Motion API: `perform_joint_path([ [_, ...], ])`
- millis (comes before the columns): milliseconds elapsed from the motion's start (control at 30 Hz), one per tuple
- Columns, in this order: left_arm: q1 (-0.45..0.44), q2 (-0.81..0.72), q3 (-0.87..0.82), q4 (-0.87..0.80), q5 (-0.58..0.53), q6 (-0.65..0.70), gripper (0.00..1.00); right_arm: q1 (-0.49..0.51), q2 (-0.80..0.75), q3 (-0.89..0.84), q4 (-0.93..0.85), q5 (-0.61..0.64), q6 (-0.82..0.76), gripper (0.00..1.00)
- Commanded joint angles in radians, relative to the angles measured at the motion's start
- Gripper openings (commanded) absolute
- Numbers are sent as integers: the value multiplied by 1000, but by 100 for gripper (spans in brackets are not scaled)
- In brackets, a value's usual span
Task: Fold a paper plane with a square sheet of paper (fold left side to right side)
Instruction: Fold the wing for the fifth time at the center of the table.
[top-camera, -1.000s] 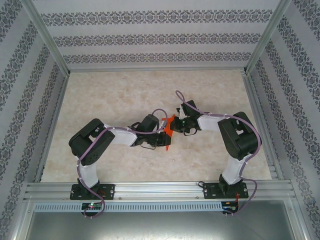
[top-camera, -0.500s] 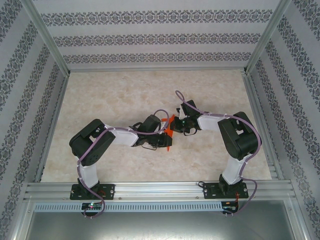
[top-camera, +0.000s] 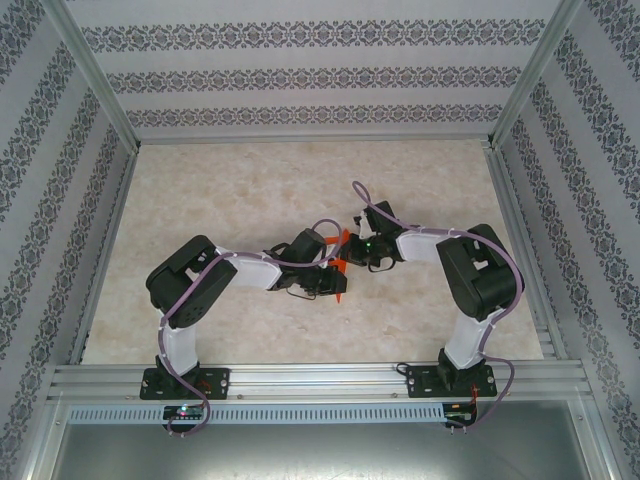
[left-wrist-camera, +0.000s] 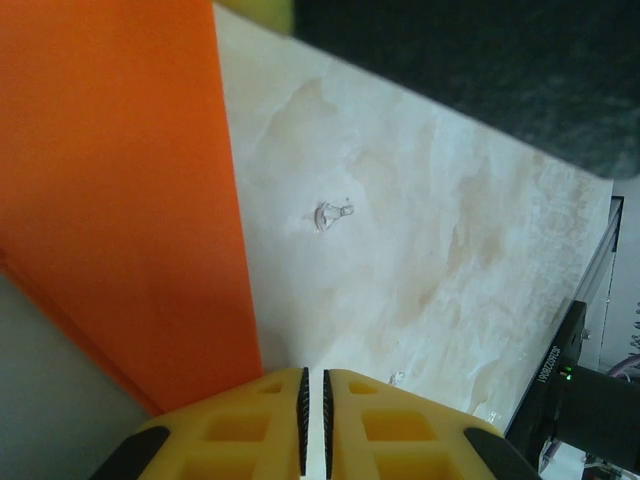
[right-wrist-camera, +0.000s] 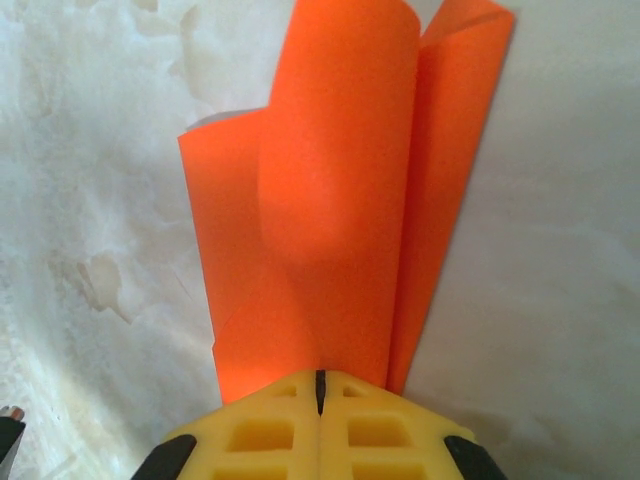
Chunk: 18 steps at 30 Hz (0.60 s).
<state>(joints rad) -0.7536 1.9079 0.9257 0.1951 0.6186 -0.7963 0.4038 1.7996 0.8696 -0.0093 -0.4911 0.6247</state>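
Left wrist shows plain orange paper (left-wrist-camera: 120, 200) beside blurred, unreadable white digits (left-wrist-camera: 548, 365).

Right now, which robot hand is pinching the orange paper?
The right hand: the orange paper comes straight out from between its shut yellow fingers. At the left hand, the paper only passes beside the fingers, not between them.

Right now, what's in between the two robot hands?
The orange paper, partly folded. The top view shows it between the left gripper and the right gripper, which is shut on it.
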Motion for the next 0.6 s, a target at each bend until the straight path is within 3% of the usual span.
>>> perform_joint_path([
  [0,-21,41,9,-66,-13,5,15,-33,-48,-57,56,-55,14,0],
  [300,-21,38,6,-68,-18,5,14,-57,-193,-121,101,-121,-3,0],
  [567,-21,37,6,-65,-18,4,14,-3,-109,-89,127,-122,-1,0],
])
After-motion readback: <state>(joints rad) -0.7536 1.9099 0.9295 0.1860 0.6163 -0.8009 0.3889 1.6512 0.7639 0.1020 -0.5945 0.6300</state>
